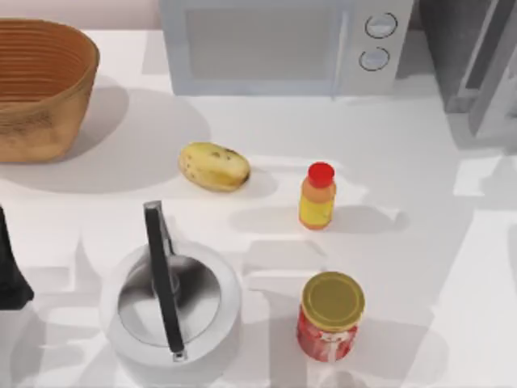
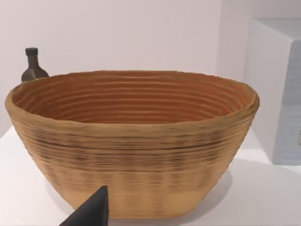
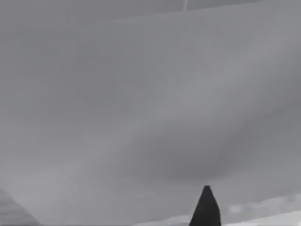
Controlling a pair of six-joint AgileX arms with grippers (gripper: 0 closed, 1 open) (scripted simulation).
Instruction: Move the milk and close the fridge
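Observation:
The milk is out of view. The fridge (image 1: 477, 56), a grey boxy cabinet with its grey-framed door standing ajar, is at the table's far right corner. My right gripper (image 3: 205, 209) shows as a dark tip, close up against a plain grey surface (image 3: 150, 103). My left arm (image 1: 10, 267) is parked at the table's left edge, and my left gripper (image 2: 89, 213) faces the wicker basket (image 2: 131, 141) from a short distance.
A white microwave (image 1: 283, 44) stands at the back centre and the wicker basket (image 1: 40, 85) at the back left. A potato (image 1: 214, 166), a yellow bottle with a red cap (image 1: 317, 196), a gold-lidded red jar (image 1: 329, 317) and a steel kettle (image 1: 170, 311) stand mid-table. A dark bottle (image 2: 33, 66) stands behind the basket.

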